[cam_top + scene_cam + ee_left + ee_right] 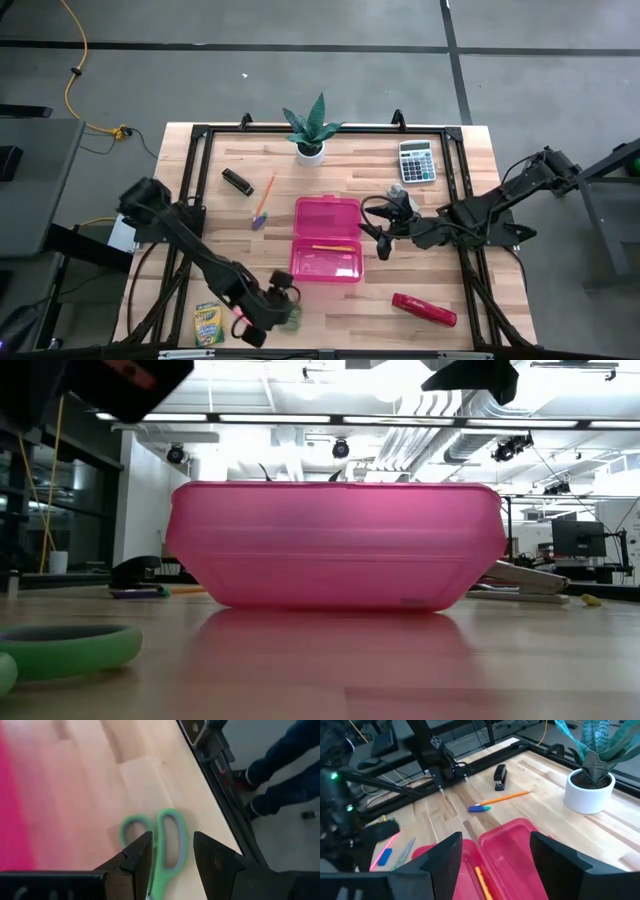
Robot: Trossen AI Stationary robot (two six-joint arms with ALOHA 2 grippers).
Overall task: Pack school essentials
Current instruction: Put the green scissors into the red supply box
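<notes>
The green-handled scissors (167,837) lie flat on the table near its near edge, also low in the low view (60,650). My left gripper (172,840) (283,305) hovers open above them, a finger on either side of the handles' neck; whether it touches them I cannot tell. The yellow-green crayon box (208,323) lies left of it. An open pink case (327,238) sits mid-table with an orange pencil (482,880) inside. My right gripper (495,842) (378,238) hangs open at the case's right side. Another orange pencil (265,192) and a blue marker (259,221) lie left of the case.
A potted plant (310,135) stands at the far edge, with a grey calculator (416,160) to its right. A long red object (424,310) lies near the near right corner and a small black item (237,181) far left. A person's legs (280,770) show beyond the table's edge.
</notes>
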